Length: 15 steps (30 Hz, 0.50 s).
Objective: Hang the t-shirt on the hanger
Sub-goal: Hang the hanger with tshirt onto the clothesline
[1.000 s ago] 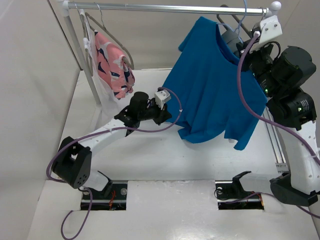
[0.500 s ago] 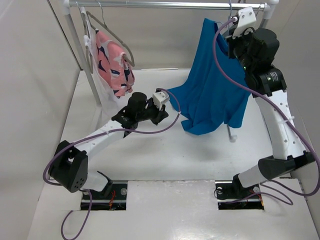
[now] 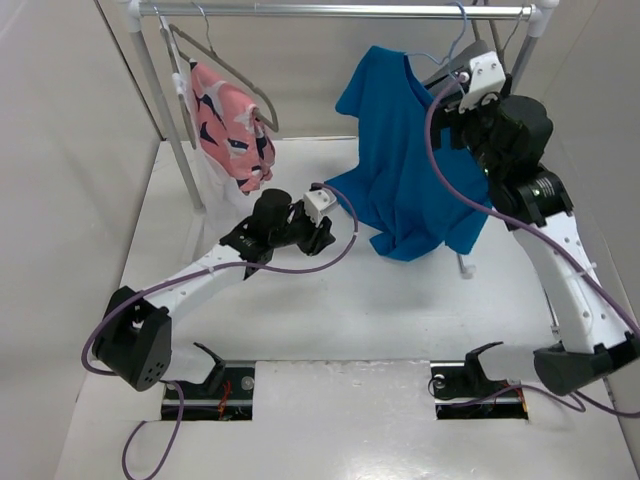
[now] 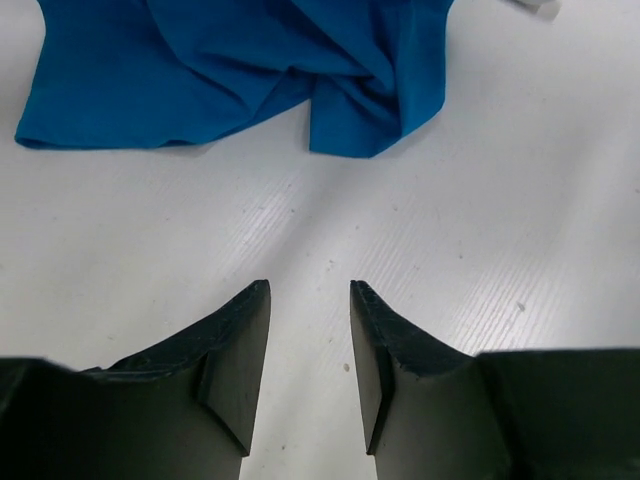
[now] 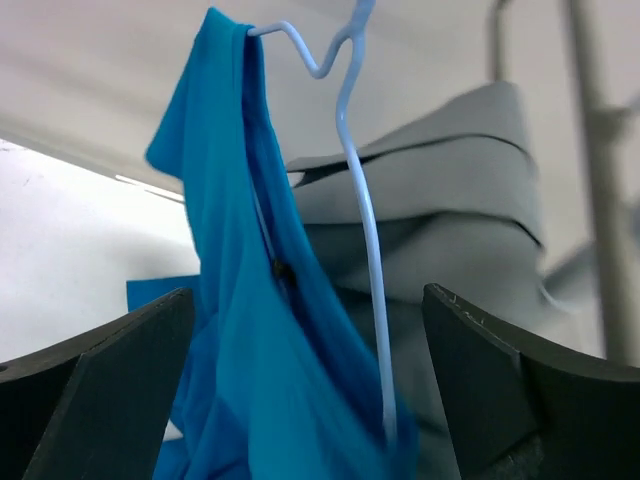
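The bright blue t-shirt (image 3: 400, 150) hangs on the thin light-blue wire hanger (image 5: 365, 230), whose hook (image 3: 457, 35) is over the rail. Its lower part rests crumpled on the table (image 4: 230, 70). My right gripper (image 5: 308, 300) is open wide just behind the hanger's neck. The wire and the shirt's collar stand between its fingers, which touch neither. My left gripper (image 4: 310, 290) is low over the table, a short way back from the shirt's hem. Its jaws are partly open, with only bare table between them.
A pink patterned garment (image 3: 235, 130) hangs on a grey hanger at the left of the rail (image 3: 330, 10), by the upright post (image 3: 165, 110). Grey pleated cloth (image 5: 450, 220) hangs right behind the blue hanger. Walls close in on the left and right.
Both grippers have opened: the right let go of the hanger, which now hangs from the rail. The left was empty and drew back a little.
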Available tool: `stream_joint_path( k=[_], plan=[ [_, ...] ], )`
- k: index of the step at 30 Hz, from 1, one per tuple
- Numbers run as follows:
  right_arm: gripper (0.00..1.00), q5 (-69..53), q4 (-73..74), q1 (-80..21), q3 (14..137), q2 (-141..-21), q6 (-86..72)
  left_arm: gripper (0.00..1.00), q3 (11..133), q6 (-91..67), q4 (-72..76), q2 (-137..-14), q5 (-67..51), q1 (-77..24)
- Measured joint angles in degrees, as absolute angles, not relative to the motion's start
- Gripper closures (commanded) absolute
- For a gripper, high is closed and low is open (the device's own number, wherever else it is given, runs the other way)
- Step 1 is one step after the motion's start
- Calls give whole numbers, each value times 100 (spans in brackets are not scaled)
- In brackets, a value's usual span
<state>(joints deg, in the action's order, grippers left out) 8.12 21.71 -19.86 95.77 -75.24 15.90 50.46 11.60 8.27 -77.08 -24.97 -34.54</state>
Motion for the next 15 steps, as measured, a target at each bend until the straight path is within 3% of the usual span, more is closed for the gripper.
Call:
stream_joint_path(
  k=[8,15],
  plan=[
    [0,1723,2851,-3247,8720,-5719,1588,61,4742,1280,554,-7575,-2139,-3441],
    [0,1822,3601,-3918,5741,-4095,270,60,4139,1310,528,-7369,-1719,-3439]
  ],
)
